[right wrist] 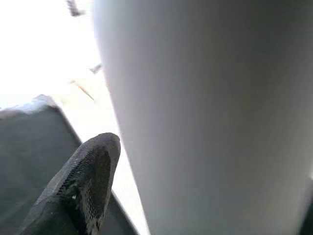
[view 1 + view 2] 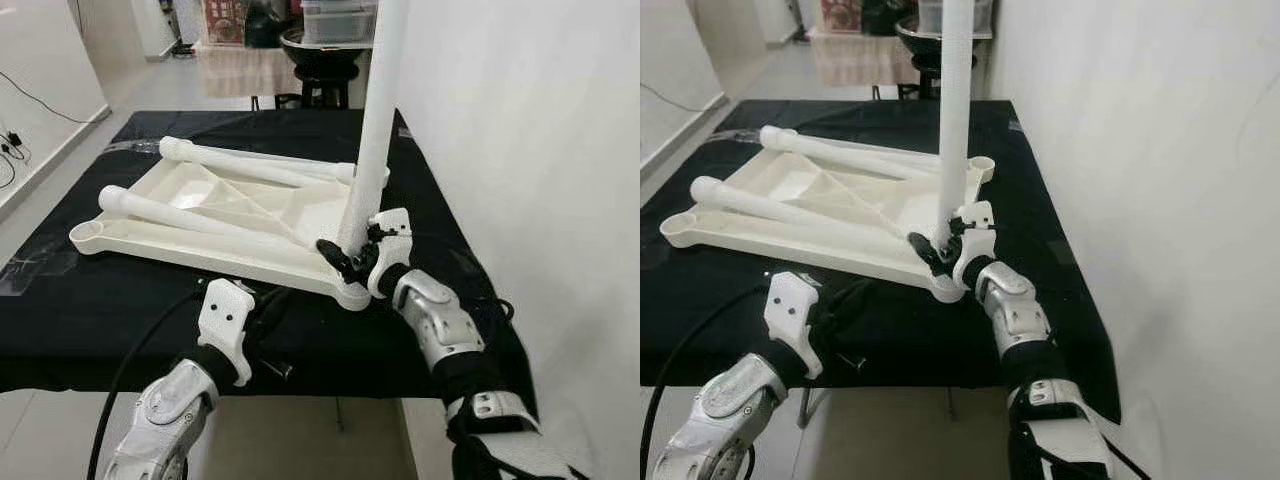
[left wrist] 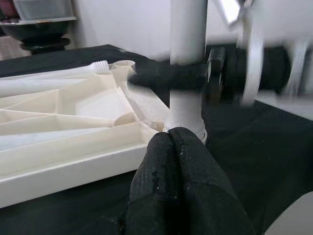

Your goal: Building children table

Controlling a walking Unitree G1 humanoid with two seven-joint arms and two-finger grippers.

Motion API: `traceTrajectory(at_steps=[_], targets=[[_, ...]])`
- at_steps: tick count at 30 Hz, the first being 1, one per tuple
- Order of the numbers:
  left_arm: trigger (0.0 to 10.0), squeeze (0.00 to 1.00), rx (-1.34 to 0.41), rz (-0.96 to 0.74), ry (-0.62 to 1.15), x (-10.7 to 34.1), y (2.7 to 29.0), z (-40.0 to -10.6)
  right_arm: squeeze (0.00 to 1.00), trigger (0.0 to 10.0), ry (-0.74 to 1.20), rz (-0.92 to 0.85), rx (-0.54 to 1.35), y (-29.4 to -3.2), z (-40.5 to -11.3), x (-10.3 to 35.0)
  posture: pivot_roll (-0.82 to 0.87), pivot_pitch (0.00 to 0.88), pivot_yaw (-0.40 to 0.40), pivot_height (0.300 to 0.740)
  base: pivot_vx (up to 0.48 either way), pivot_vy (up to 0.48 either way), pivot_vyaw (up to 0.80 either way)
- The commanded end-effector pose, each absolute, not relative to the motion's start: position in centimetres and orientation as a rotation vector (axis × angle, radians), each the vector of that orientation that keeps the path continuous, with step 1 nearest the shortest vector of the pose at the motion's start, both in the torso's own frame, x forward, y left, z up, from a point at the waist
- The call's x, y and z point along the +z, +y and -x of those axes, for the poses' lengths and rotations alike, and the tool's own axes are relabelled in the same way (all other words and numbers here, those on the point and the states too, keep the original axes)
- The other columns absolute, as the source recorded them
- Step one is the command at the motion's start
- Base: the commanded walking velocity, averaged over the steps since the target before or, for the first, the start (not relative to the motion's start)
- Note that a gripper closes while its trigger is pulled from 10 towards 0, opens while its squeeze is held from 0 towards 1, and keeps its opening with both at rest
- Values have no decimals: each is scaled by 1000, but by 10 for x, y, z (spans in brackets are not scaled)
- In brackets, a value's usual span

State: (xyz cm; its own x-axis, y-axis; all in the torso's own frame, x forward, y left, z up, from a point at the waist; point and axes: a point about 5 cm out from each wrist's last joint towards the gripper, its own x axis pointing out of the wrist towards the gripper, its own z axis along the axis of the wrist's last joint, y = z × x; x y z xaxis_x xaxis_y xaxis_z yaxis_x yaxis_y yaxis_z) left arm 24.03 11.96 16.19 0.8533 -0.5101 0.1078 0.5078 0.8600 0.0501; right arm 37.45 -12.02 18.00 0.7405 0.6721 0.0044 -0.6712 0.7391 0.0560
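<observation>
Right tool (image 2: 352, 250) stands open around the upright white leg (image 2: 375, 130) low down, at the near right corner of the upturned white tabletop (image 2: 225, 215) on the black-covered worktop (image 2: 80, 310) — left tool (image 3: 171, 142), fingers pressed together and empty, rests just before that corner.

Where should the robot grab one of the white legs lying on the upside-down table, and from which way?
Probably around the middle of the nearer lying leg, coming down from above. It is a round tube resting flat across the tabletop, so its bare middle gives the fingers room on both sides. The right hand is busy at the upright leg, so the left hand seems freer.
</observation>
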Motion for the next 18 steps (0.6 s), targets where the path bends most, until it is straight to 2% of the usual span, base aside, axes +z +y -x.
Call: traceTrajectory(at_steps=[1,5,8,9,18], targets=[[10000,0,-533,-26,-105,159,119,-241,0,10000,-1,-52,812,-114,-374,187,65,44,-36,740,0,0,0],[10000,0,-524,-25,-111,160,120,-242,0,10000,71,45,990,-126,-378,187,75,43,-46,740,0,0,0],[10000,0,-518,-25,-114,161,121,-242,0,10000,82,45,993,-128,-381,187,76,42,-49,740,0,0,0],[10000,0,-514,-27,-116,161,122,-242,0,0,91,40,948,-128,-385,185,85,43,-53,740,0,0,0],[10000,0,-512,-30,-117,162,121,-241,0,0,82,-18,1009,-129,-383,185,75,52,-51,740,0,0,0]])
